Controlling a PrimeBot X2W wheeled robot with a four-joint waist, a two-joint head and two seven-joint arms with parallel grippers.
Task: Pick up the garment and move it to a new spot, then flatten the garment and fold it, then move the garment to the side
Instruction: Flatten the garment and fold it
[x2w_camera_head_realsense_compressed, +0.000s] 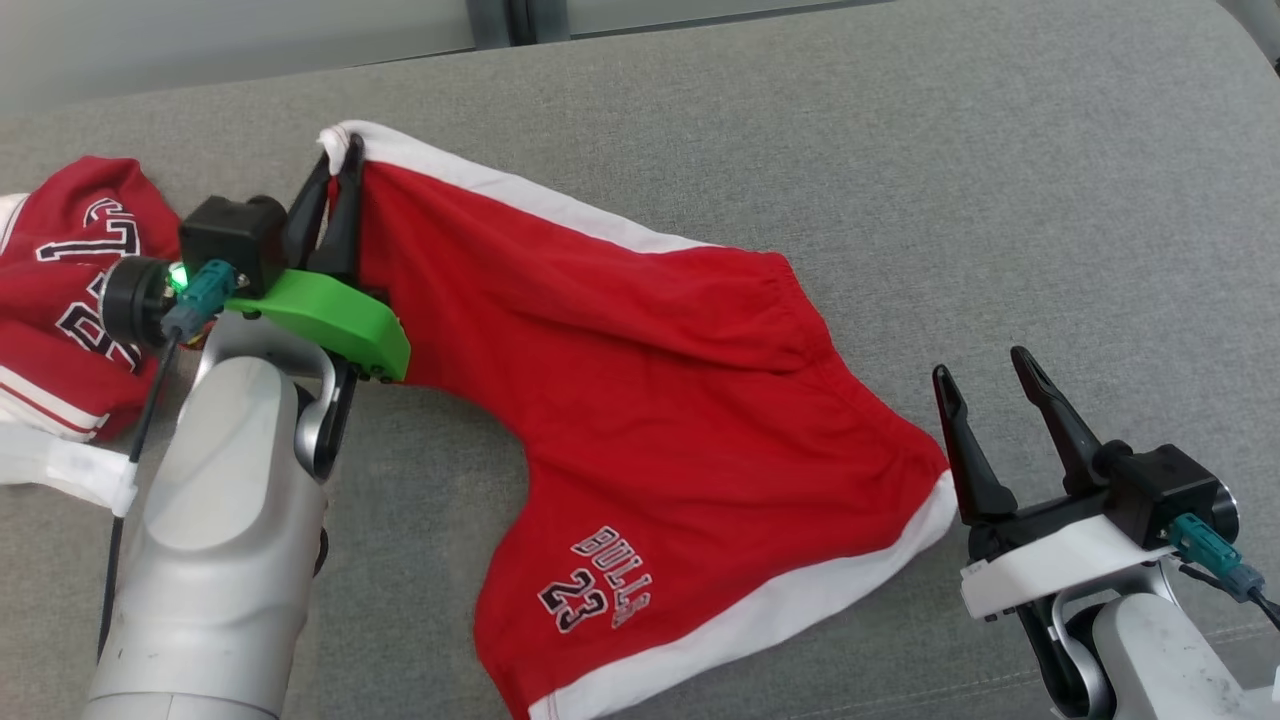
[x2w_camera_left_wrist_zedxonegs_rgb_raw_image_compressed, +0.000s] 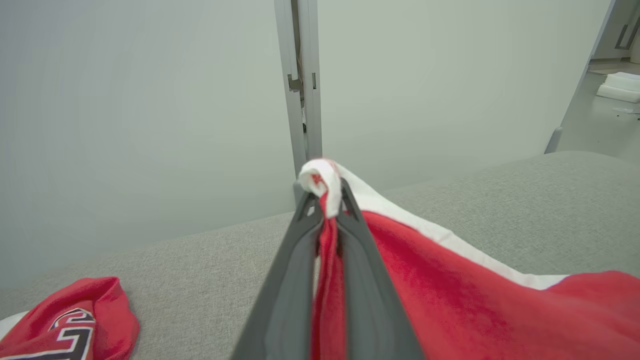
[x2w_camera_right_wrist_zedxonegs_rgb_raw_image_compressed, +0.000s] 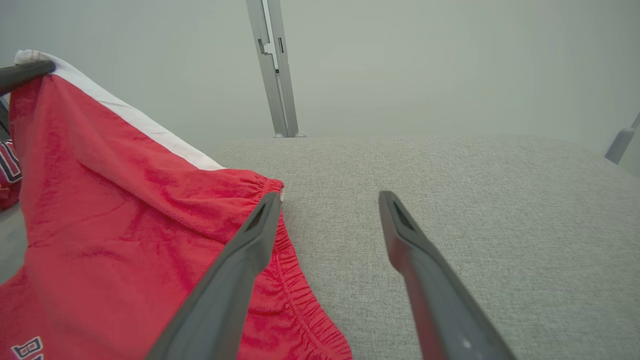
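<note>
The left hand (x2w_camera_head_realsense_compressed: 340, 165) is pinched shut on a white-trimmed corner of the shorts (x2w_camera_head_realsense_compressed: 650, 400), at the end nearest the jersey (x2w_camera_head_realsense_compressed: 70, 290). The rest of the shorts lies spread over the cushion (x2w_camera_head_realsense_compressed: 900, 150), away from the jersey. The right hand (x2w_camera_head_realsense_compressed: 980, 368) stands open beside the hem farthest from the jersey, holding nothing. The pinch looks to take little cloth, so a one-handed lift may slip or bunch the shorts.
</note>
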